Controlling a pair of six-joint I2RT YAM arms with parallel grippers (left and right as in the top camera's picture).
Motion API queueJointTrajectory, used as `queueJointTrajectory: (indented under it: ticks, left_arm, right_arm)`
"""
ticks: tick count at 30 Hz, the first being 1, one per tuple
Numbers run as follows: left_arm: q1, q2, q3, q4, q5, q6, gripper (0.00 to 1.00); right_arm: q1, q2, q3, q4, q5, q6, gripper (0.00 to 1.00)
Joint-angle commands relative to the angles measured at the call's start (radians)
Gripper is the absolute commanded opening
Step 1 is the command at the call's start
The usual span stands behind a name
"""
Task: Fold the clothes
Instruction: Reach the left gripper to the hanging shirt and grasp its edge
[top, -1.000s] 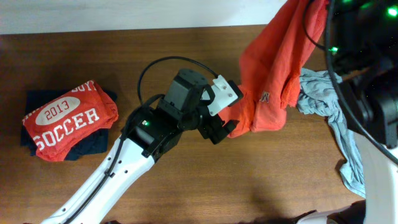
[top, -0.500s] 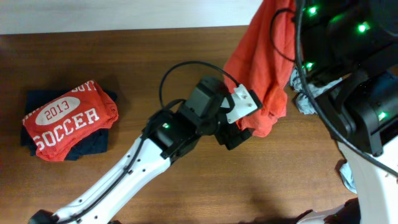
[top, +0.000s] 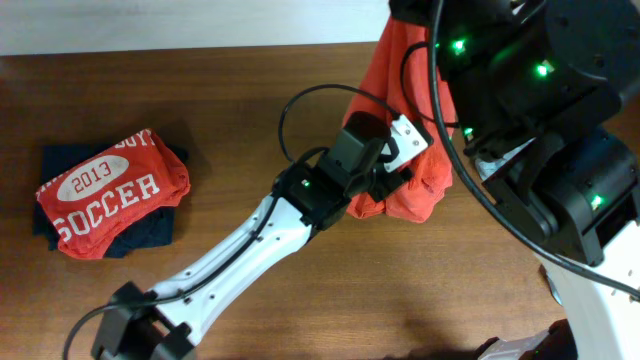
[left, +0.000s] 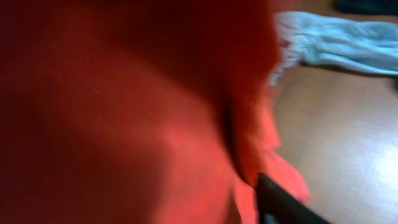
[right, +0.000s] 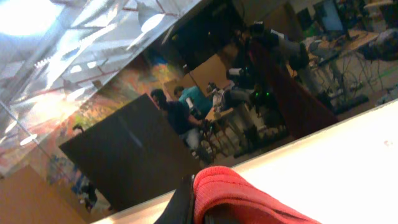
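The right gripper (right: 198, 202) is clamped on a large orange-red cotton T-shirt (top: 395, 80), which hangs well right of the folded orange-red SOCCER T-shirt (top: 105, 195). The left gripper (top: 392, 180) is at its lower hem; it has not closed yet.

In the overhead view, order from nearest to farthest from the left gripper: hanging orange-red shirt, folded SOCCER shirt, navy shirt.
1. hanging orange-red shirt, at the left gripper.
2-3. folded SOCCER shirt and navy shirt beneath it, far left: too close to call.

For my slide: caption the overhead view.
Left gripper at the hanging orange-red T-shirt; folded SOCCER shirt lies apart.
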Motion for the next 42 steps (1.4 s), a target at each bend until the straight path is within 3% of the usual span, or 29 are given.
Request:
queueJointTrajectory:
  ticks: [1,4,6,10,13,17,22,25,38,42]
  left_arm:
    - [0.000,0.036,0.019,0.054,-0.183,-0.050,0.42]
    - [0.003,0.027,0.024,0.044,-0.373,-0.056,0.19]
    - [0.010,0.008,0.035,0.023,-0.482,-0.055,0.09]
    - [0.058,-0.045,0.078,-0.025,-0.594,-0.025,0.04]
    - [0.144,-0.080,0.118,-0.077,-0.577,-0.025,0.05]
    - [0.211,-0.089,0.127,-0.127,-0.431,-0.026,0.24]
    - [0.220,-0.089,0.127,-0.204,-0.296,-0.026,0.56]
    - [0.212,-0.089,0.127,-0.233,-0.230,-0.026,0.67]
    - [0.169,-0.095,0.127,-0.316,0.190,-0.025,0.73]
    - [0.133,-0.092,0.127,-0.314,0.239,-0.009,0.73]
  right_arm:
    - [0.016,-0.020,0.016,0.003,-0.010,-0.046,0.04]
    - [0.014,-0.022,0.017,0.003,0.090,-0.102,0.04]
    - [0.015,-0.024,0.017,0.002,0.169,-0.154,0.04]
    - [0.015,-0.024,0.017,-0.003,0.343,-0.256,0.04]
    - [0.015,-0.025,0.017,-0.002,0.457,-0.307,0.04]
    - [0.015,-0.026,0.016,-0.009,0.462,-0.320,0.04]
    - [0.015,-0.026,0.016,-0.010,0.462,-0.319,0.04]
    - [0.015,-0.026,0.016,-0.014,0.462,-0.319,0.04]
    - [0.015,-0.026,0.016,-0.028,0.481,-0.320,0.04]
    - [0.015,-0.026,0.016,-0.035,0.481,-0.319,0.04]
